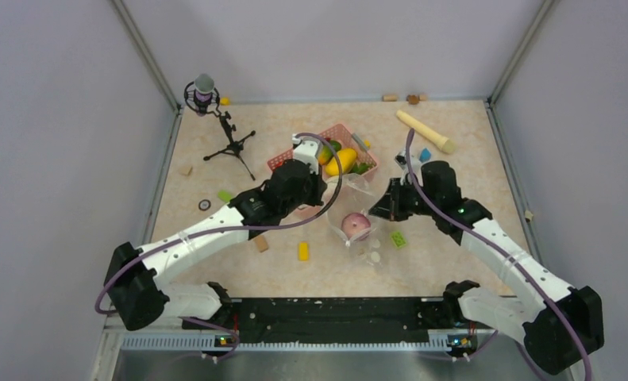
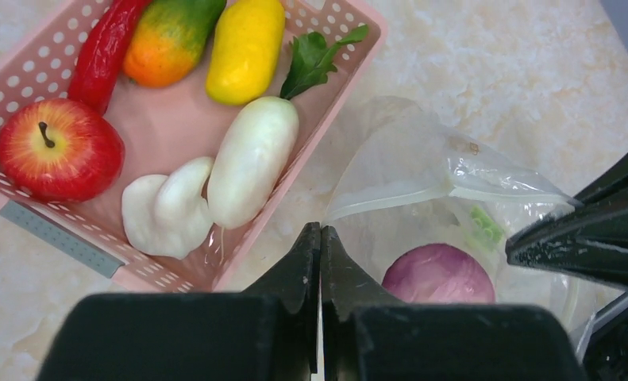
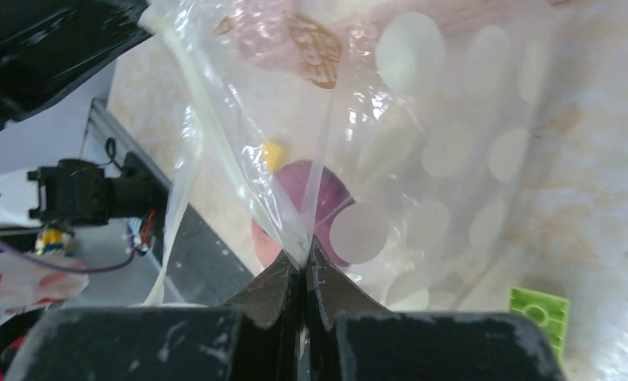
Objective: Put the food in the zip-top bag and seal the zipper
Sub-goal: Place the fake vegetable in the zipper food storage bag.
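The clear dotted zip-top bag [image 1: 360,194] stands held up between both arms, its mouth open. A purple onion [image 2: 437,274] lies inside it. My left gripper [image 2: 321,230] is shut on one end of the zipper [image 2: 406,194]. My right gripper [image 3: 304,250] is shut on the bag's film [image 3: 453,119] at the opposite side. The rest of the food lies in the pink basket [image 2: 25,83]: red apple [image 2: 59,148], chili [image 2: 104,51], orange-green mango [image 2: 170,36], yellow mango [image 2: 245,49], white radish [image 2: 252,171] and another white piece [image 2: 167,208].
A microphone on a tripod [image 1: 207,99] stands at the back left, and a wooden rolling pin [image 1: 425,131] lies at the back right. Small blocks sit near the bag: yellow [image 1: 303,251], green [image 1: 398,239], tan [image 1: 260,244]. The basket stands apart from the bag.
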`<state>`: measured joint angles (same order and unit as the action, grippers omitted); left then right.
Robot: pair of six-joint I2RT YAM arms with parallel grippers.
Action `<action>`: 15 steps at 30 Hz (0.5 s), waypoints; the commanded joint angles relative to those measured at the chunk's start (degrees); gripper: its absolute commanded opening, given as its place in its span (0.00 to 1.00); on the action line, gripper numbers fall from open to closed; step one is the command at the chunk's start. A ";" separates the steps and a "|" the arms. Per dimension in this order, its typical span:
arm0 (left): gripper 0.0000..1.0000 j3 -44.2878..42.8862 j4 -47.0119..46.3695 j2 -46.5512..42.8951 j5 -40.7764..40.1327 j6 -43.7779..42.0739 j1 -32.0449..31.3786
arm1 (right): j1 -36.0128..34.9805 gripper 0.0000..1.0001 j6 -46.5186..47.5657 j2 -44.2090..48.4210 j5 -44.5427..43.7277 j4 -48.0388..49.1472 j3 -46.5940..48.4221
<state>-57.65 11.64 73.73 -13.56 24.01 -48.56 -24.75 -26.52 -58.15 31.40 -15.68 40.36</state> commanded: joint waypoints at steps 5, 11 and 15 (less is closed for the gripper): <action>0.00 -4.14 -1.36 -3.44 -2.96 -3.64 -0.18 | 0.84 0.00 5.64 2.18 -19.68 -15.69 9.47; 0.00 -7.10 -0.78 -3.27 2.21 -4.91 -0.16 | 0.80 0.01 6.06 1.74 -35.07 -24.45 14.29; 0.00 -8.05 -1.86 -1.36 6.35 -4.66 -0.14 | 0.82 0.02 5.77 1.89 -45.17 -27.55 15.21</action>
<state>-62.83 10.98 71.79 -7.73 21.12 -49.60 -24.71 -21.58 -57.36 3.09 -35.07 53.17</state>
